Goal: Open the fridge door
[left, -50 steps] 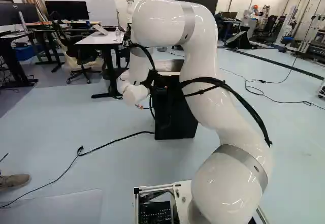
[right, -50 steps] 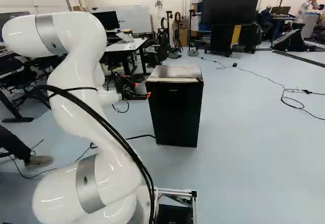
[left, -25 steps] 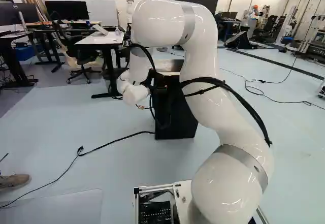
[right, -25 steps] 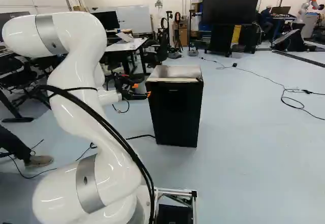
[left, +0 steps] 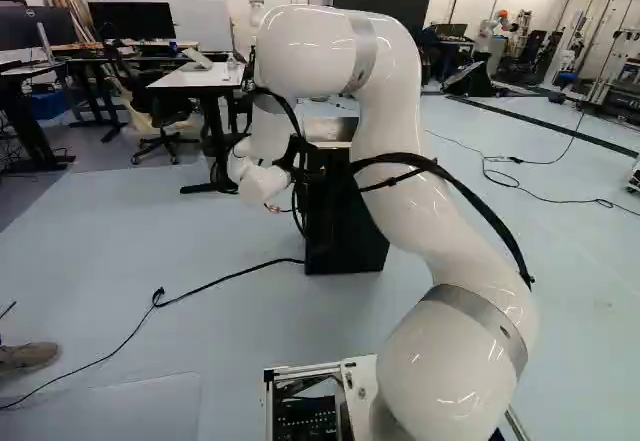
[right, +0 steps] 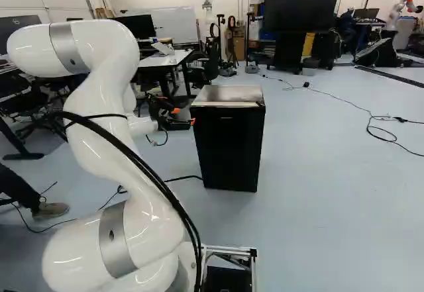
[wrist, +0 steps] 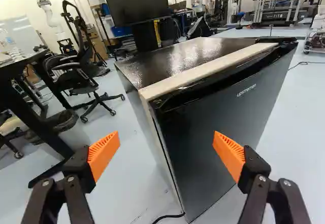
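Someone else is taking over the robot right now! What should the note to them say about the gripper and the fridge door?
Gripper: open, holding nothing. Its two orange pads stand wide apart.
Fridge: on the floor ahead of the base. In the wrist view, its near upright edge shows between the fingers. I can't tell if a finger touches it.
Done: the gripper is up near the fridge.
Left: the door looks closed, so it needs catching by its edge, probably, and swinging open.
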Robot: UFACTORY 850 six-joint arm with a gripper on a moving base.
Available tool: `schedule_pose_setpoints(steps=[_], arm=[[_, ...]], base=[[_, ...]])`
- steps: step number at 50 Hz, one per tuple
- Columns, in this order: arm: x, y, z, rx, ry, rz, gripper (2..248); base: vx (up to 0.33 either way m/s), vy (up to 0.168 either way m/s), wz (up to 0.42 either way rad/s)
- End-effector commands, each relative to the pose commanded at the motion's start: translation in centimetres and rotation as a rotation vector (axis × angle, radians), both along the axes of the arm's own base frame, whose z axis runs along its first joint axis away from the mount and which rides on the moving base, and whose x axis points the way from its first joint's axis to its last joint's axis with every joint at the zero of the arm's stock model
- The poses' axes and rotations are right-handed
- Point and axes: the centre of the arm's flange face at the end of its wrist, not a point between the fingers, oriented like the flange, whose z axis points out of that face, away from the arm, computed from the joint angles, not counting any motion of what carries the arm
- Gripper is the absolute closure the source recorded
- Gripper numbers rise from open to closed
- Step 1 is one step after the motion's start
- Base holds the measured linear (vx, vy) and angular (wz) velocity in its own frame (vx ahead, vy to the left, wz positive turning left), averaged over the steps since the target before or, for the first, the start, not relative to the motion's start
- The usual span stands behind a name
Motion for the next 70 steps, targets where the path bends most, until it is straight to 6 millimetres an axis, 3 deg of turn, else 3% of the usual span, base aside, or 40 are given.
schedule_pose_setpoints(steps=[70], arm=[[2.3,-1.5,-0.1,0.006,-0.033,-0.073,3]], base=[[0.0,0.0,0.0]])
